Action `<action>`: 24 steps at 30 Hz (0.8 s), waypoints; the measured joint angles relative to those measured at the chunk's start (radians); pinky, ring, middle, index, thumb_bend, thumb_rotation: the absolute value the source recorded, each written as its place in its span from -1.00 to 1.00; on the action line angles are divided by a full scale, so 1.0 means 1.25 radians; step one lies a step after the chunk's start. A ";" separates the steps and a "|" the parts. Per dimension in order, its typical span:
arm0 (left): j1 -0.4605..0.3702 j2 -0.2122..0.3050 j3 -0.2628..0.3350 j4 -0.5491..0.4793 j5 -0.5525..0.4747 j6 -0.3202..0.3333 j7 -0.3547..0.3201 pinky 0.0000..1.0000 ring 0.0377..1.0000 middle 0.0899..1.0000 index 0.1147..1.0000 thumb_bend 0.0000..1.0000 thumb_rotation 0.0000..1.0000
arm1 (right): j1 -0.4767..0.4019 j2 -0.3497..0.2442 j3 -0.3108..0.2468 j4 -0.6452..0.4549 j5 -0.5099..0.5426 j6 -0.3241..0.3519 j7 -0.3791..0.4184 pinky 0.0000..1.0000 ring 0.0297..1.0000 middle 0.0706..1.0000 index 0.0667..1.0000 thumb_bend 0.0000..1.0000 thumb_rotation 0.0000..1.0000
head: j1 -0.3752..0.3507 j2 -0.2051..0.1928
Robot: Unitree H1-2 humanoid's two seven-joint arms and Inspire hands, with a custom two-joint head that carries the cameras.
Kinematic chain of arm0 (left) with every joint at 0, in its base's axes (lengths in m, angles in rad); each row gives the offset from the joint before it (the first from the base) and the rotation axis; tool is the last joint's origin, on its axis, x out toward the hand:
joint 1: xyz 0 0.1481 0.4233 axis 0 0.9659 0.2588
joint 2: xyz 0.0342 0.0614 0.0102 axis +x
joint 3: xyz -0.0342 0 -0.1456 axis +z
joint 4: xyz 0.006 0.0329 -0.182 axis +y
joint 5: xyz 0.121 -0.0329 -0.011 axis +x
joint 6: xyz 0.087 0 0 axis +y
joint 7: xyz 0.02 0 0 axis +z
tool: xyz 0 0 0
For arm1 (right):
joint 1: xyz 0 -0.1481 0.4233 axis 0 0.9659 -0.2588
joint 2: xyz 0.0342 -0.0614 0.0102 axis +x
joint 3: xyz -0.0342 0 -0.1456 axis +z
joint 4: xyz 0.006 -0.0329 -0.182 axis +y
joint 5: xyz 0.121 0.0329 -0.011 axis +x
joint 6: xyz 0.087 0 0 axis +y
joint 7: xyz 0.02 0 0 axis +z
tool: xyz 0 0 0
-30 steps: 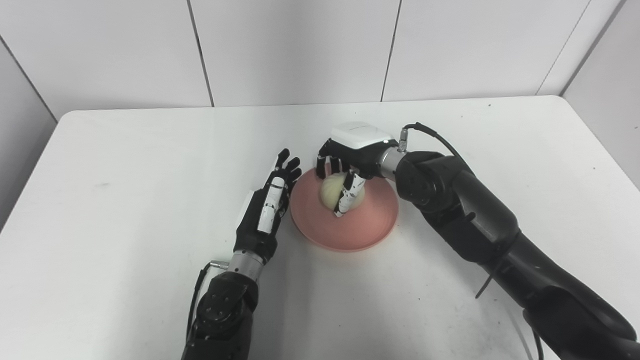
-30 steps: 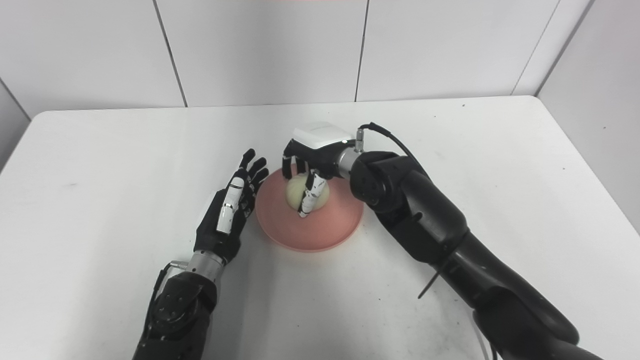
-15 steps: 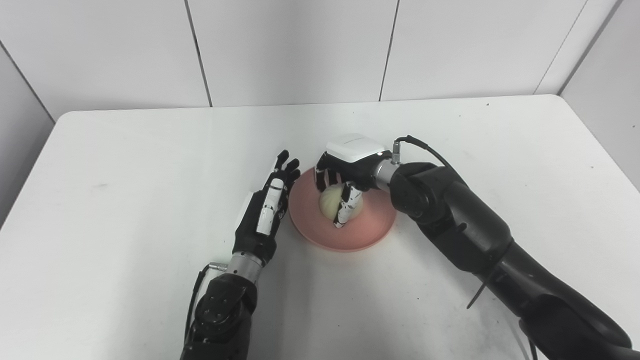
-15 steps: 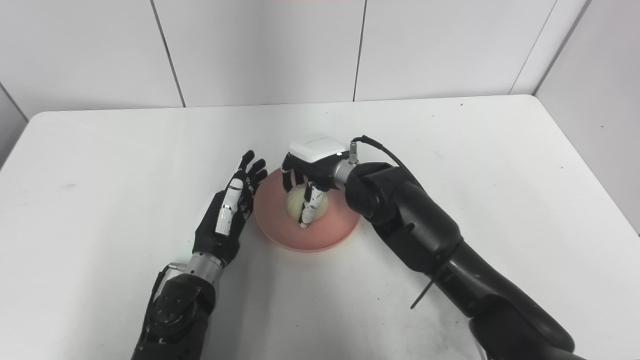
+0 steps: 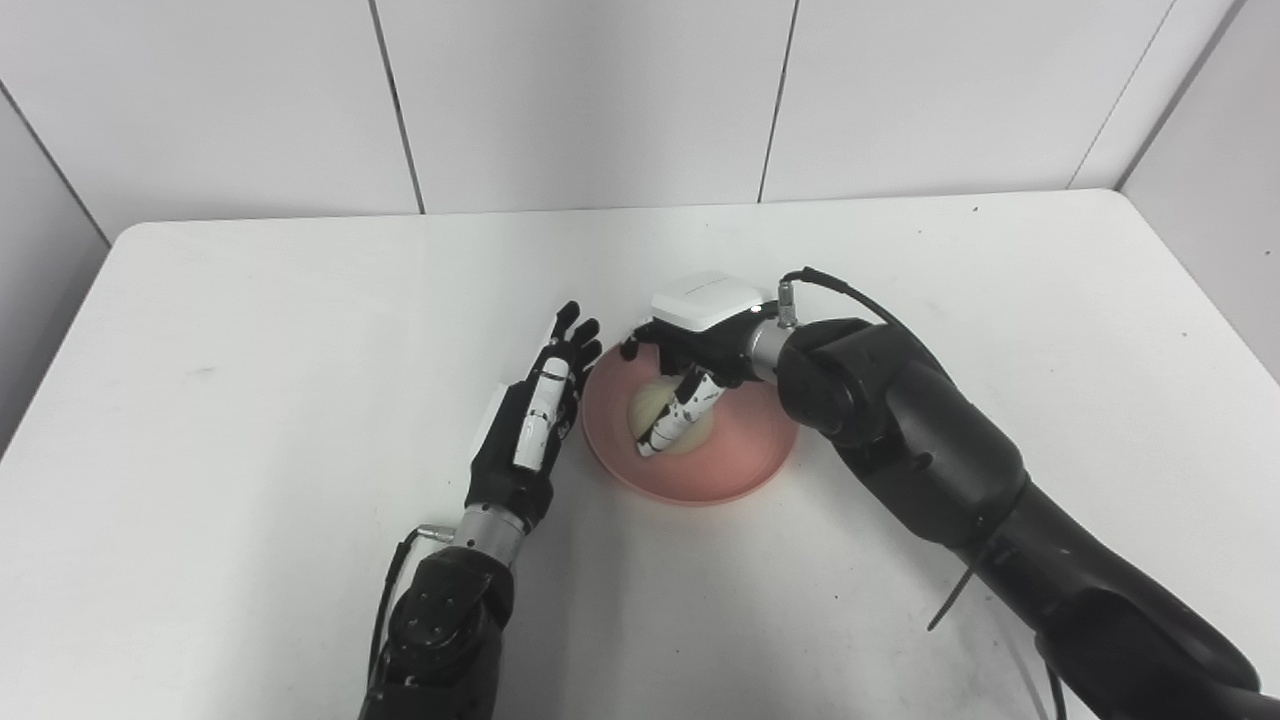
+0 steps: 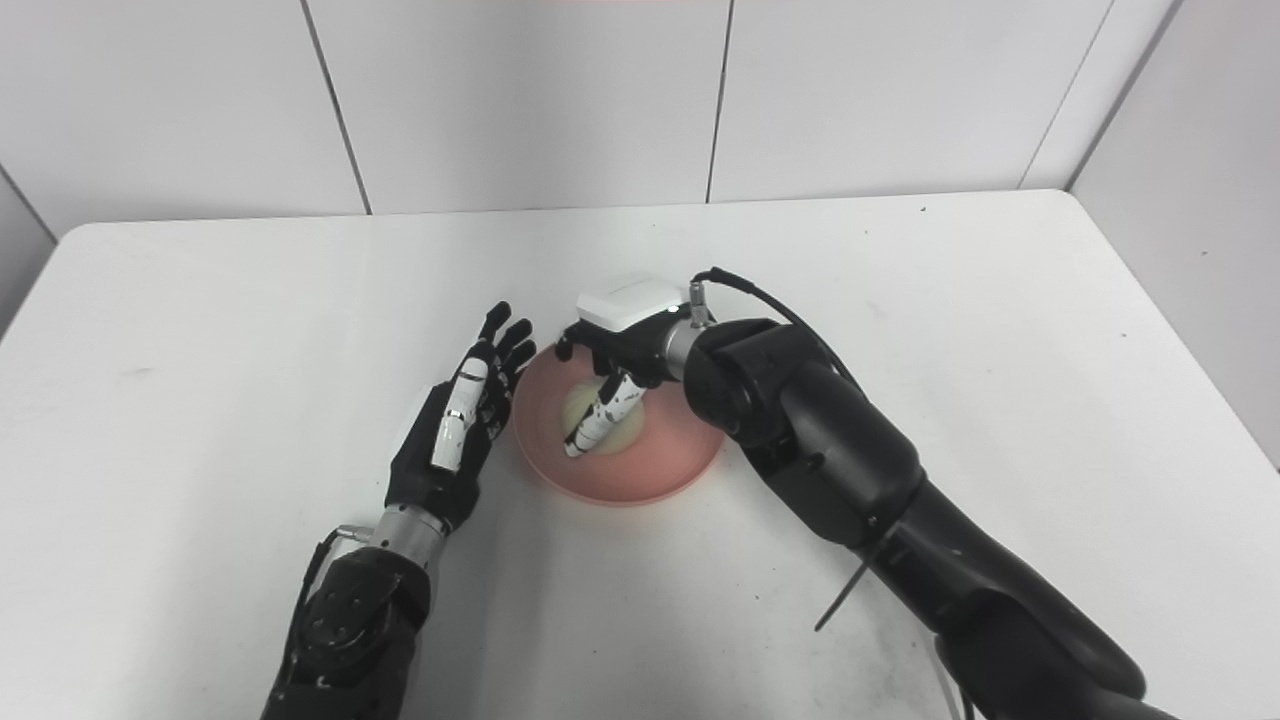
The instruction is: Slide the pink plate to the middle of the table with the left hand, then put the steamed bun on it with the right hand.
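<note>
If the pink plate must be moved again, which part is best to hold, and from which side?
Probably the near rim of the pink plate, approached from the front. The plate is shallow with a raised edge, which suits a pinch; the steamed bun and right hand occupy its middle and far side, and the open left hand stands at its left edge.

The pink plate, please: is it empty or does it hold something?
Not empty: the steamed bun lies in the pink plate, under the right hand.
</note>
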 measured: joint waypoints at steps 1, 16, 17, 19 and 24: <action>0.000 0.000 0.000 0.000 0.000 0.000 0.000 0.93 0.93 0.94 0.97 -0.24 1.00 | 0.000 0.000 0.000 -0.007 -0.005 0.007 0.010 0.06 0.34 0.48 0.67 0.41 0.36 | 0.000 0.000; 0.000 0.000 0.001 0.000 0.000 0.000 0.000 0.92 0.93 0.92 0.96 -0.22 1.00 | -0.006 0.001 -0.034 -0.080 -0.051 0.025 0.113 -0.15 0.08 0.27 0.69 0.45 0.67 | -0.004 -0.001; 0.000 0.000 0.001 -0.001 0.000 0.000 0.000 0.93 0.93 0.92 0.96 -0.22 1.00 | -0.006 0.001 -0.039 -0.093 -0.051 0.028 0.124 -0.09 0.15 0.33 0.69 0.45 0.70 | -0.005 -0.001; 0.001 0.000 0.002 -0.001 0.000 0.000 0.000 0.95 0.94 0.93 0.97 -0.21 1.00 | -0.010 0.001 -0.048 -0.107 -0.051 0.036 0.142 0.15 0.42 0.56 0.70 0.46 0.75 | -0.005 -0.001; 0.001 0.000 0.006 -0.001 -0.003 0.001 -0.003 0.93 0.93 0.93 0.97 -0.22 1.00 | -0.011 -0.003 -0.103 -0.170 -0.028 0.054 0.165 0.30 0.60 0.69 0.72 0.43 0.87 | -0.007 -0.004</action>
